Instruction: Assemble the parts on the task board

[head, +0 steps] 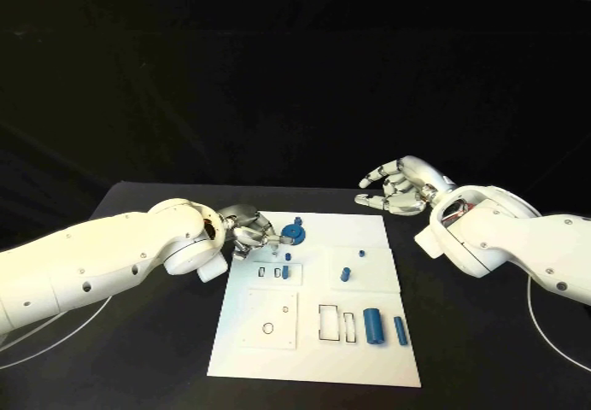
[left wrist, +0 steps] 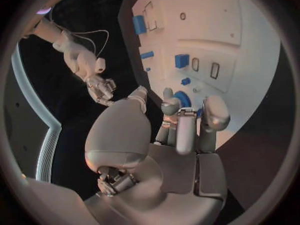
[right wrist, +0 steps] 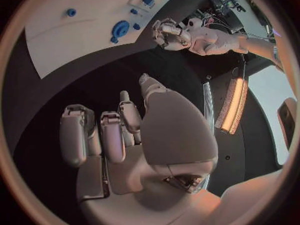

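Observation:
The white task board [head: 318,342] lies in the middle of the black table. A round blue part [head: 295,232] sits near its far left corner, with small blue pieces [head: 346,274] further in and two blue cylinders [head: 374,325] near the front right. My left hand [head: 253,231] hovers over the board's far left edge, its fingertips [left wrist: 170,105] close to the round blue part [left wrist: 183,99] and its thumb held apart; nothing shows in its grasp. My right hand [head: 396,188] is raised beyond the board's far right corner, fingers apart and holding nothing.
Outlined slots [head: 331,323] and a round hole [head: 269,328] mark the board's front half. Black table surface [head: 493,342] runs to both sides of the board. My left forearm [head: 111,265] lies along the table's left side, and my right forearm [head: 517,243] along the right.

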Controlling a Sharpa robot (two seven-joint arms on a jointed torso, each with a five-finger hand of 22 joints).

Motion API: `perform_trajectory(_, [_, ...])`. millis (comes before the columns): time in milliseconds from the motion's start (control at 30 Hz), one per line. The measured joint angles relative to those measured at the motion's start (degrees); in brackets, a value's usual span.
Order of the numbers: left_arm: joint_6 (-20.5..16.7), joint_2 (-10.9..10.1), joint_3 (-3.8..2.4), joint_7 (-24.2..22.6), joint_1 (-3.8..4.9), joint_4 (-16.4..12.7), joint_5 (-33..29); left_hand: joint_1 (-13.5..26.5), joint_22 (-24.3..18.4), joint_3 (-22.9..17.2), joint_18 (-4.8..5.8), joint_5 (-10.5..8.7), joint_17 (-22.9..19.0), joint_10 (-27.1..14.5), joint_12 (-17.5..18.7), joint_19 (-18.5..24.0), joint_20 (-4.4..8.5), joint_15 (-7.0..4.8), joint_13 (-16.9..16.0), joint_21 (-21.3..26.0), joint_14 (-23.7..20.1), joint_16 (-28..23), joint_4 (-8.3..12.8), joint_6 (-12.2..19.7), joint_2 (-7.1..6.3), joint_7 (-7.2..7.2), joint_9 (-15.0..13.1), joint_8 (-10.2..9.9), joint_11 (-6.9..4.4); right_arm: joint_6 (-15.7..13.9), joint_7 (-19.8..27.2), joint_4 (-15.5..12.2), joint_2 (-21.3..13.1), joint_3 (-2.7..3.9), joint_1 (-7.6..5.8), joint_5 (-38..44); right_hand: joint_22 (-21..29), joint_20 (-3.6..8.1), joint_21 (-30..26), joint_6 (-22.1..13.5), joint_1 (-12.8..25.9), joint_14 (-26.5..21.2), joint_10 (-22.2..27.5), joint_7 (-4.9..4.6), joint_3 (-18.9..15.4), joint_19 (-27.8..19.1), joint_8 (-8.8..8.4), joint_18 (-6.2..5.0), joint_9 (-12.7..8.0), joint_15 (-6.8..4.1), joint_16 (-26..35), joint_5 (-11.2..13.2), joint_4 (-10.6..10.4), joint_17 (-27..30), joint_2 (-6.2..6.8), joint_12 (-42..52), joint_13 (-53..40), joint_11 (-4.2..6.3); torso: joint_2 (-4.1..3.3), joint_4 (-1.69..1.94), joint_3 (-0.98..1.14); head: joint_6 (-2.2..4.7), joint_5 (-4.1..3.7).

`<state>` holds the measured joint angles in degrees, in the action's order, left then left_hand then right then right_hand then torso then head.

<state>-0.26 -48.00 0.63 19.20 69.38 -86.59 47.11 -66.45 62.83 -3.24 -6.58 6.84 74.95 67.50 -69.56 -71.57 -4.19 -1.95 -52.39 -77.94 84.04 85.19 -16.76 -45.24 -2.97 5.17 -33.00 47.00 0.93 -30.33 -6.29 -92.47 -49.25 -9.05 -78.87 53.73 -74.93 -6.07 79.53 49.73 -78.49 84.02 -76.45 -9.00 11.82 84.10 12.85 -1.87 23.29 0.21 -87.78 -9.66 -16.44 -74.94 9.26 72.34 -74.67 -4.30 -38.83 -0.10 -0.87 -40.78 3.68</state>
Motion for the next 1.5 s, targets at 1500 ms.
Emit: perform_trajectory(1500, [13.9,8.1,0.48,10.2,0.71,5.3,11.8,-2.5,0.4,0.7,-0.02,0.0,0.0,-1.2,0.7,-0.5,0.1,0.01,1.5,-0.3,0.0,0.4,0.1,1.1,1.67,-0.06,-1.5,0.0,0.14,0.0,0.9,2.0,0.2,-0.02,-0.13,1.0,0.0,0.01,0.0,0.0,-0.2,0.0,0.0,0.0,1.1,0.0,0.44,0.09,0.0,0.0,0.0,-2.0,0.0,0.0,0.25,0.0,0.2,0.0,-0.15,-0.03,-0.05,-1.08,-0.05])
